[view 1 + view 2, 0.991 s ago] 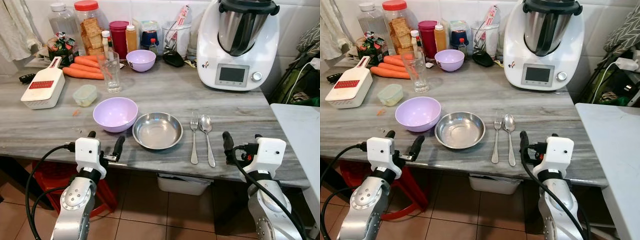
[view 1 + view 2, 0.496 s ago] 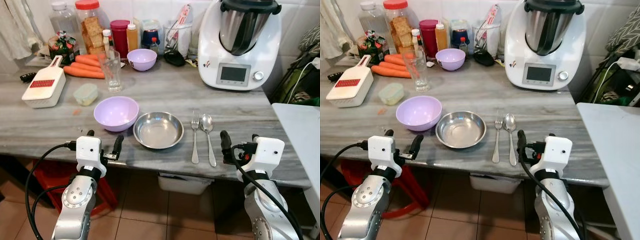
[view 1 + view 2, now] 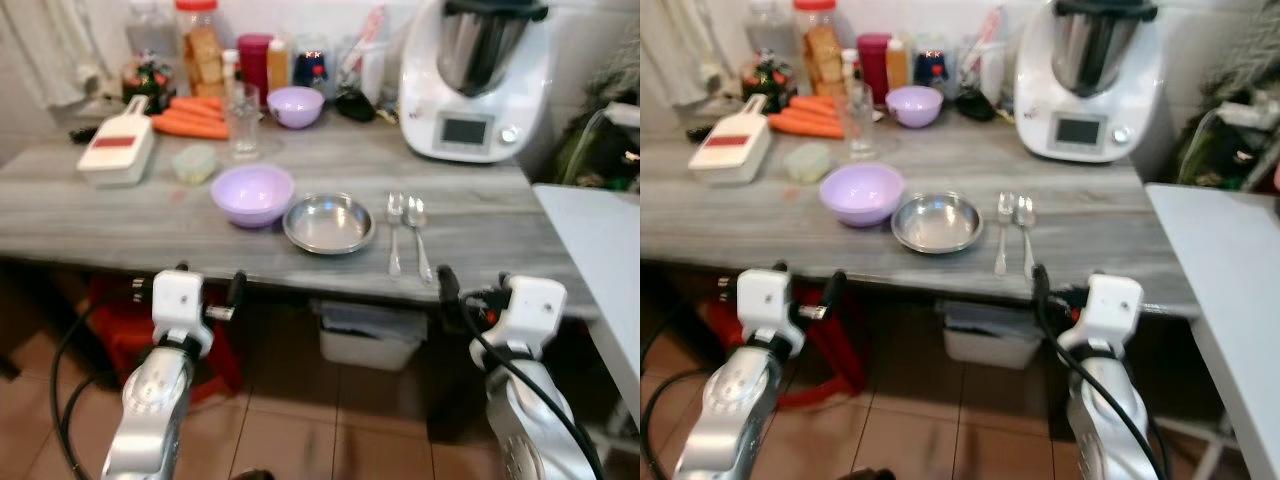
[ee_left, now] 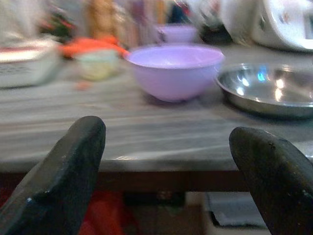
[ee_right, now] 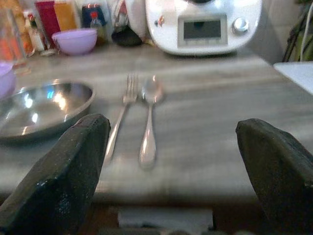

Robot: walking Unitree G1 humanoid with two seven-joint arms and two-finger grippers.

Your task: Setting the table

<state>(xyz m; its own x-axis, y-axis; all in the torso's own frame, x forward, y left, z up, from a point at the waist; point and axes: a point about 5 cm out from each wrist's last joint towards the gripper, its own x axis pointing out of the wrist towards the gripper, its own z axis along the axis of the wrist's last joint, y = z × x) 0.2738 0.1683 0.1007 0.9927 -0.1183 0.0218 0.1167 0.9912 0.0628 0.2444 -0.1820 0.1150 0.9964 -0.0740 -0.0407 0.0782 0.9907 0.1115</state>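
Left eye view: grey marble-patterned counter point(image 3: 150, 205) carries a large lilac plastic bowl point(image 3: 252, 194), a shallow round steel dish point(image 3: 329, 222), and a steel fork point(image 3: 394, 232) just beside a steel spoon point(image 3: 418, 236). The place looks largely laid. A clear drinking glass point(image 3: 241, 120) stands well back, perhaps still to be brought forward. Left tool point(image 3: 207, 289) and right tool point(image 3: 470, 290) are held just in front of the counter's edge.

Left wrist view: fingers apart, holding nothing, facing the bowl.

Right wrist view: fingers apart, holding nothing, facing the cutlery. White kitchen machine point(image 5: 205, 24): no legible writing.
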